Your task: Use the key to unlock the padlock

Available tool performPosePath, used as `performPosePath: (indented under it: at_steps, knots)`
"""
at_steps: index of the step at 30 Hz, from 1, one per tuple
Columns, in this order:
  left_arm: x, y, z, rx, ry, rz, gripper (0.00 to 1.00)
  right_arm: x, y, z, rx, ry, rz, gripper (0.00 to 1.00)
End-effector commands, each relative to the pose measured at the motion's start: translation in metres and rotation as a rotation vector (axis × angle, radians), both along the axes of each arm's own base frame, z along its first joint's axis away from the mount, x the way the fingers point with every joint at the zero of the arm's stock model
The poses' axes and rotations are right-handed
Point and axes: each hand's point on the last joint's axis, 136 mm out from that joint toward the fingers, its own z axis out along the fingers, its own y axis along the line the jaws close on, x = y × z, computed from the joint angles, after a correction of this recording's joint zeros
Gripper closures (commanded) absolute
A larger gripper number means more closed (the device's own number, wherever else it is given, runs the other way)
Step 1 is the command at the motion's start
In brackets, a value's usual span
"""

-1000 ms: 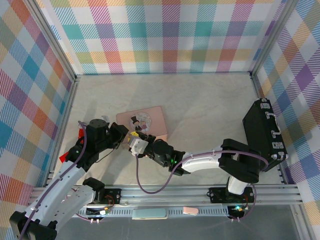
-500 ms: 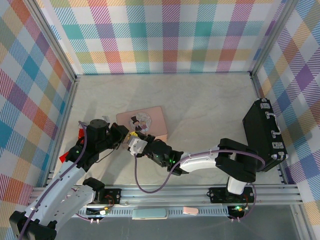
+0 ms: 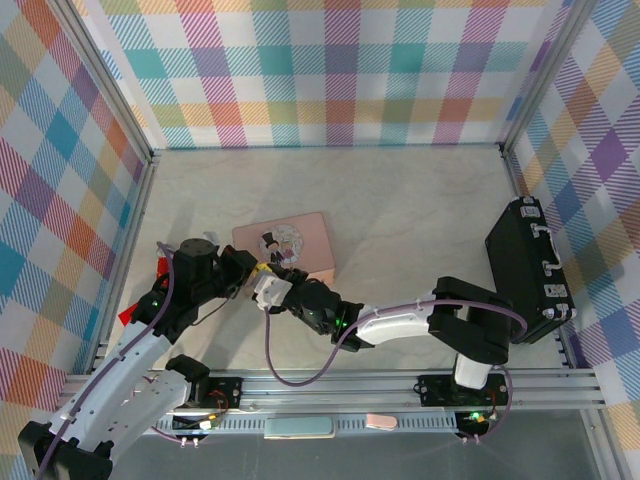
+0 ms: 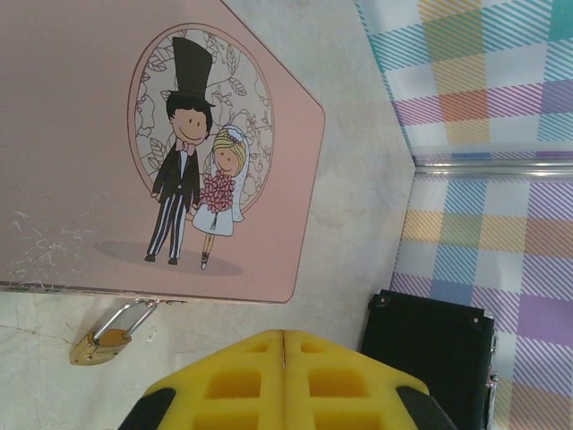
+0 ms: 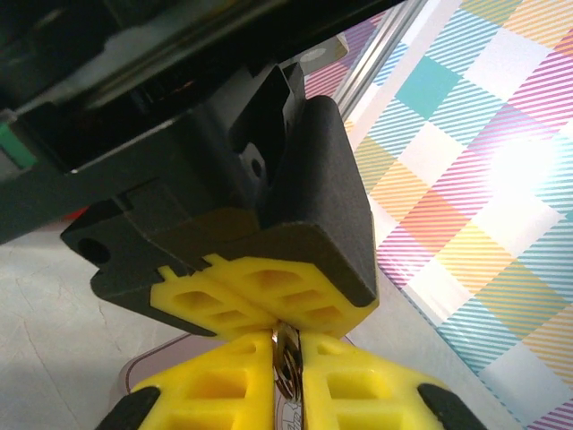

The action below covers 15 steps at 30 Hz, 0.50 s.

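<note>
Since a second ago the right arm's forearm has slid a little to the left, bringing the right gripper [image 3: 268, 290] closer to the left gripper [image 3: 250, 272]. The two now meet tip to tip just in front of the pink tin [image 3: 305, 240]; the left arm has hardly shifted.

In the right wrist view the right jaws are closing on the key [image 5: 286, 372], a thin silver sliver standing between the yellow pads. Its upper end reaches the seam where the left gripper's fingers [image 5: 255, 300] press together. The left wrist view also shows the left jaws together, with only a hairline seam between them.

The padlock [image 4: 107, 336] lies flat on the worktop [image 3: 400, 200], its shackle touching or just beside the tin's near edge, below the bride-and-groom picture.

The far half of the worktop lies open up to the plaid walls [image 3: 340, 70]. A black case [image 3: 525, 265] leans at the right side, well apart from the grippers. The left wall runs near the left arm's elbow.
</note>
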Motion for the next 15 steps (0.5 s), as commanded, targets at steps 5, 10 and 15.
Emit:
performPosePath:
  at_steps: [5, 10, 15]
  knots:
    - [-0.006, -0.007, 0.008, -0.006, -0.014, -0.040, 1.00, 0.013, -0.001, 0.014, 0.059, -0.021, -0.084, 0.93]
    - [-0.005, -0.007, 0.008, -0.001, -0.016, -0.041, 1.00, 0.017, -0.005, 0.013, 0.070, -0.009, -0.111, 1.00]
    - [-0.004, -0.005, 0.010, 0.036, -0.032, -0.048, 0.88, 0.020, -0.016, 0.015, 0.129, 0.028, -0.141, 1.00]
